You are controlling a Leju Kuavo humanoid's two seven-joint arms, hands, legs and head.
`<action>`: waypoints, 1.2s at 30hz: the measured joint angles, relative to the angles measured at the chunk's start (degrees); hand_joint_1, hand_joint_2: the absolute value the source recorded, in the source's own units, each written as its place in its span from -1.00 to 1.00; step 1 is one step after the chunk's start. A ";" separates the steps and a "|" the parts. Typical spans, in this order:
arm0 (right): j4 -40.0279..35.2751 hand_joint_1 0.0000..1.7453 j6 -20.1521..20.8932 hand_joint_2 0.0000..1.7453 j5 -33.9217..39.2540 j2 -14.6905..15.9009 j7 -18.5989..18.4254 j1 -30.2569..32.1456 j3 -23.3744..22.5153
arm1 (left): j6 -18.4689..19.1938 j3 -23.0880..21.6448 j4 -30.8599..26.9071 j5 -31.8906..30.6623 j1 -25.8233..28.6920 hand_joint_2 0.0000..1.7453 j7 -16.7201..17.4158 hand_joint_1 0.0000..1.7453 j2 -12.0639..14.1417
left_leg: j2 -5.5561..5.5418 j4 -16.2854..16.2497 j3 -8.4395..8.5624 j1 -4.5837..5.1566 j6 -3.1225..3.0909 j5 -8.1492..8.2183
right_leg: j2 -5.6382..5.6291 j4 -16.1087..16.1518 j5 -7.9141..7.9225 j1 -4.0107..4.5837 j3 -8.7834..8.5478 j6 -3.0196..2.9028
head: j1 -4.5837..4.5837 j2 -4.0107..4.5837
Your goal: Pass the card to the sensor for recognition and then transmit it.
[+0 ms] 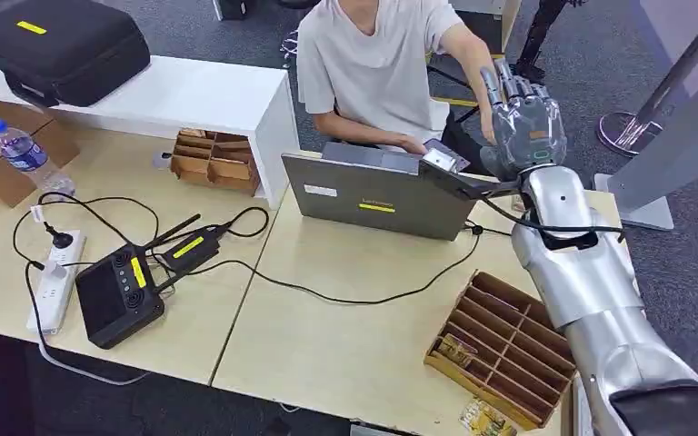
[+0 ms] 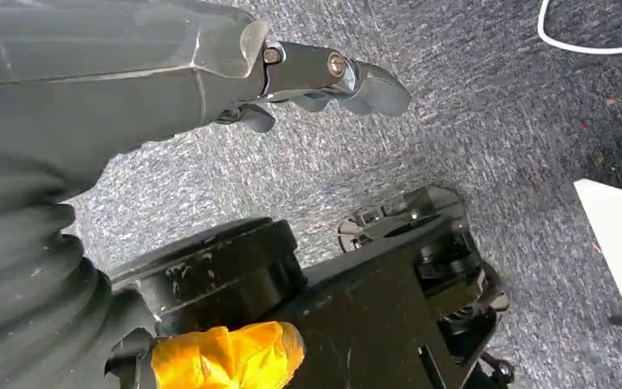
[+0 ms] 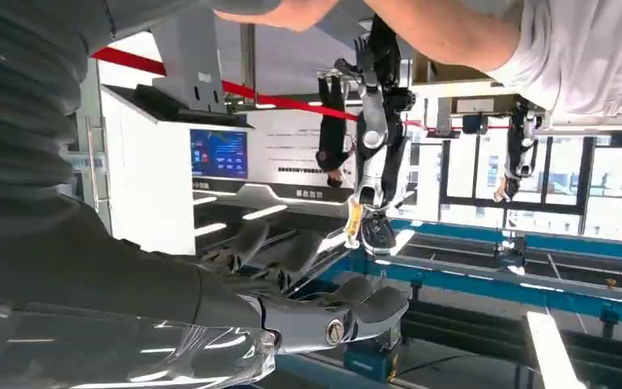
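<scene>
Right hand [image 1: 524,118] is sticking up above the far edge of the light wood table [image 1: 345,336], silvery metal shell with darker segmented fingers [image 1: 509,86] pointing upward and spread a bit, gripping nothing as far as I can see (the right wrist view is showing the fingers loosely curved with nothing between them). A person [image 1: 377,64] in a pale tee is sitting behind the grey laptop [image 1: 377,195], one arm reaching toward the robot's hand, the other hand resting on a small flat dark card [image 1: 445,154] by the laptop's back edge. Left hand [image 2: 324,77] is hanging over speckled grey carpet, fingers loosely curled, holding nothing. A brown slotted cardboard tray [image 1: 504,350] is sitting beside the right forearm.
</scene>
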State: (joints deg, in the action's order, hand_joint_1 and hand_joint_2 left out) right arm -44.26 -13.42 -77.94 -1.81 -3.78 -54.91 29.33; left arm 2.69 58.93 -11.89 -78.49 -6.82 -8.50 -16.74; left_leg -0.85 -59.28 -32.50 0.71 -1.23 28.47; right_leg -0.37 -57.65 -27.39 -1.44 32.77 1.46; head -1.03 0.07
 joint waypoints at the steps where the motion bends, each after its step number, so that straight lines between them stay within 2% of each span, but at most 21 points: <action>1: 0.07 -1.00 0.00 1.00 -0.02 0.00 0.00 0.00 0.00 | 0.00 0.00 0.00 0.02 0.00 1.00 0.00 -1.00 0.00 | 0.00 0.00 0.00 0.00 0.00 0.00 | 0.00 0.00 0.00 0.00 0.00 0.00 | 0.00 0.00; 14: 0.04 -1.00 0.00 1.00 0.57 0.59 0.00 1.06 -0.11 | -0.09 -0.02 0.00 0.31 -0.01 1.00 0.15 -1.00 -0.15 | 0.00 0.00 0.00 0.00 0.00 0.00 | 0.00 0.01 0.00 0.00 0.00 0.00 | 0.00 0.00; 16: -0.39 -1.00 0.00 1.00 -0.07 1.36 -0.20 1.46 -0.20 | 0.96 -0.02 0.00 0.35 0.09 1.00 -0.99 -1.00 0.11 | -0.01 -0.01 0.00 0.01 0.00 0.00 | 0.01 0.01 0.00 0.00 0.01 0.00 | 0.00 0.00; 21: -2.23 -1.00 0.13 1.00 -0.20 5.74 -0.35 2.60 -1.48 | 2.40 -0.02 0.00 0.72 0.78 1.00 -2.80 -1.00 1.88 | -0.12 -0.02 -0.02 0.00 0.00 0.00 | 0.12 0.02 0.00 0.00 0.01 0.00 | 0.00 0.00; 32: -8.05 -1.00 -1.31 1.00 0.39 14.56 0.57 8.11 -6.41 | 2.03 0.00 0.00 2.25 1.08 1.00 -3.08 -1.00 2.82 | -0.09 -0.06 -0.05 0.02 -0.01 0.01 | 0.10 0.06 0.00 0.00 0.06 0.01 | -0.04 0.00; 36: -9.33 -1.00 -0.94 1.00 0.53 20.30 0.04 9.38 -9.74 | 1.82 0.02 0.00 2.99 1.71 1.00 -2.99 -1.00 3.06 | -0.38 -0.08 -0.15 0.03 -0.01 0.00 | 0.38 0.06 0.00 0.00 0.06 0.01 | -0.02 0.00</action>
State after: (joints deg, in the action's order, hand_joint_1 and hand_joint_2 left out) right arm -53.59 -14.36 -77.42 18.48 -3.74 -45.52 19.59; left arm 4.50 58.95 -11.89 -75.49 -5.11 -11.50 -13.68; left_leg -1.23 -59.35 -32.65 0.73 -1.24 28.47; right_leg 0.01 -57.58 -27.39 -1.45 32.82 1.47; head -1.05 0.07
